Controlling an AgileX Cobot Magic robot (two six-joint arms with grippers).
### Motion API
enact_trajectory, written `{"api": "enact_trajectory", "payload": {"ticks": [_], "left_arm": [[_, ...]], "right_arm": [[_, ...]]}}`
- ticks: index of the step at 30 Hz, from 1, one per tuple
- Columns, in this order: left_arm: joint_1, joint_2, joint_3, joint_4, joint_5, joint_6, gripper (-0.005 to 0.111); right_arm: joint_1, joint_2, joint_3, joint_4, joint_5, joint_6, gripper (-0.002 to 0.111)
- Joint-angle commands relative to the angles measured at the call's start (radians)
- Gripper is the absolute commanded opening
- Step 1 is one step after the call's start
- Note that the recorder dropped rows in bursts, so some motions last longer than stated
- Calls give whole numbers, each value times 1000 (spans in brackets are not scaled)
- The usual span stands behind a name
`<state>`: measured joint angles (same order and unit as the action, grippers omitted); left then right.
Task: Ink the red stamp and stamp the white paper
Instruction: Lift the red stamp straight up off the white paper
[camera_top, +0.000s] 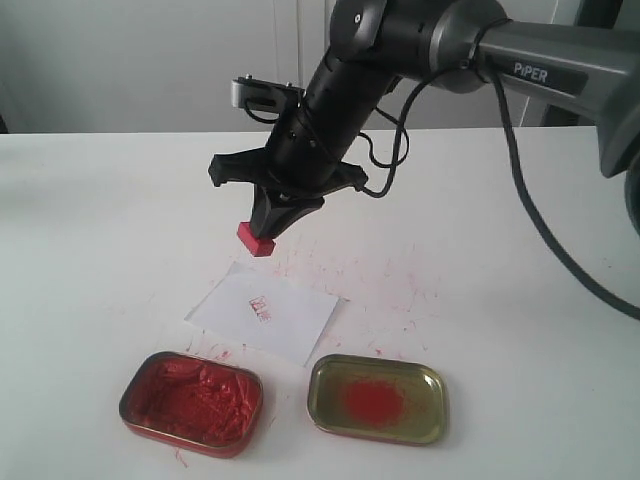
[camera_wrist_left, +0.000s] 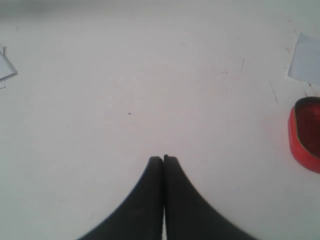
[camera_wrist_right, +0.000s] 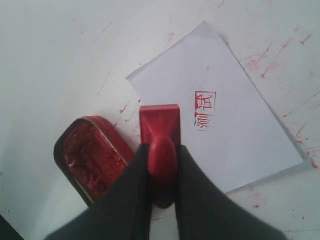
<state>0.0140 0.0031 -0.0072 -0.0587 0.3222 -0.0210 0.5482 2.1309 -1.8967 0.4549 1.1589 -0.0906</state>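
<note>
Two tins sitting on near side of white paper (camera_top: 265, 312): red tin (camera_top: 191, 402) holding paste, gold tin (camera_top: 377, 399) showing red smear. Paper already bearing red imprint (camera_top: 260, 308), so stamping step seeming done. Red stamp (camera_top: 256, 240) hanging above paper's far edge, not touching. Right gripper (camera_top: 270, 222) pinching stamp's knob, jaws barely parted. Next move likely calling for setting stamp down beside paper. Left gripper (camera_wrist_left: 163, 159) closed, empty, off to paper's side.
</note>
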Motion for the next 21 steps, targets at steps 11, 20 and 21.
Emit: {"api": "enact_trajectory", "payload": {"ticks": [11,20,21], "left_arm": [[4,-3,7,-11,3,-1,0],[4,-3,7,-11,3,-1,0],[4,-3,7,-11,3,-1,0]], "right_arm": [[-2,-65,19,8,62,-4,0],[-2,-169,183,8,14,-38,0],[-2,-181,196,8,4,-38,0]]}}
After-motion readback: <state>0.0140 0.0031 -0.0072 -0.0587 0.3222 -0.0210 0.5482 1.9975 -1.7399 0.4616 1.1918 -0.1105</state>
